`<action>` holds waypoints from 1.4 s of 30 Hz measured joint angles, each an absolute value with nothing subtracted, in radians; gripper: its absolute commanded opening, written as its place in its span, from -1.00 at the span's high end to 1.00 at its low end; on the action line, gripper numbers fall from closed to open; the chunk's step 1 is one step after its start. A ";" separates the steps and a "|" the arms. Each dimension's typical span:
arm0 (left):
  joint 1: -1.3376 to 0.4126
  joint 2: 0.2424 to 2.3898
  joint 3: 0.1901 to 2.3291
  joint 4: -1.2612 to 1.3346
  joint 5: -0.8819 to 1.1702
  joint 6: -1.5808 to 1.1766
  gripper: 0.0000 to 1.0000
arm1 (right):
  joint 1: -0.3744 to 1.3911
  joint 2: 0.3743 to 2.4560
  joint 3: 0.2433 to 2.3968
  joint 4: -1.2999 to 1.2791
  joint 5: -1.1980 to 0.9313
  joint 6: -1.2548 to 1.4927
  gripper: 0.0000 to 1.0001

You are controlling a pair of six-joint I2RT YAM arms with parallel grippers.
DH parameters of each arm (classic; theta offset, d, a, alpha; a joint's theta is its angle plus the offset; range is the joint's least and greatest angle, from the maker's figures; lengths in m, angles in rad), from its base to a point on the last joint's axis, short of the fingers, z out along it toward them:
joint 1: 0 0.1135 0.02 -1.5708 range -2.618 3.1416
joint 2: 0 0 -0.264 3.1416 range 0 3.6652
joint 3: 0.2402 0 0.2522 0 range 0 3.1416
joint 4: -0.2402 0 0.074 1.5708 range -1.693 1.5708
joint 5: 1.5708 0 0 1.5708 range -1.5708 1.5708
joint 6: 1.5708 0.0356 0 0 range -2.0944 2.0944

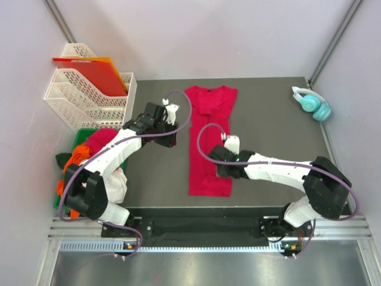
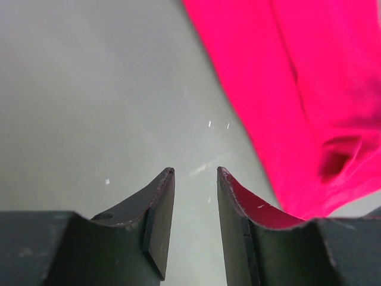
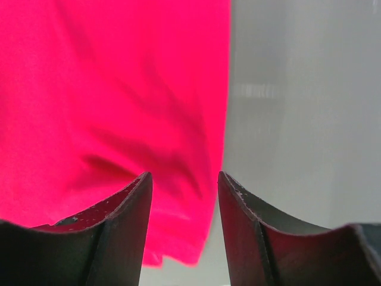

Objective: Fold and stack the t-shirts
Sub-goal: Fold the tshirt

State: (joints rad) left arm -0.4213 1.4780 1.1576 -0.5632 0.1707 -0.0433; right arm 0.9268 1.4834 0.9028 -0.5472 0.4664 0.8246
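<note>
Red t-shirt [image 1: 208, 137] lies as 1 long narrow strip in the middle of the table [image 1: 268, 119], collar at the far end.

The other t-shirts [image 1: 98, 143] wait in a heap in the green bin [image 1: 81, 133] at the left. I think the risk is in the next fold. If only 1 side of the strip is lifted, the cloth can twist or open again, because it is soft and the side flaps lie loose. A grip on only the top layer would also spoil it. Both arms reach forward and low over the table. The left gripper [image 2: 195, 171] hovers over bare table just beside the left edge of the strip, jaws apart, holding nothing. The right gripper [image 3: 184, 176] is above the right edge near the hem, jaws also apart, no cloth between them.
</note>
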 measured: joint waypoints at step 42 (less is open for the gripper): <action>0.041 1.465 0.518 0.469 0.032 0.024 0.16 | 1.260 1.326 1.319 -1.194 1.108 1.132 -0.03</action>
State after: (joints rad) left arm 0.0414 1.4651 0.5179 0.4686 0.0319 0.0238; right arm 1.2598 1.3258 1.3190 -1.1938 1.1084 1.1316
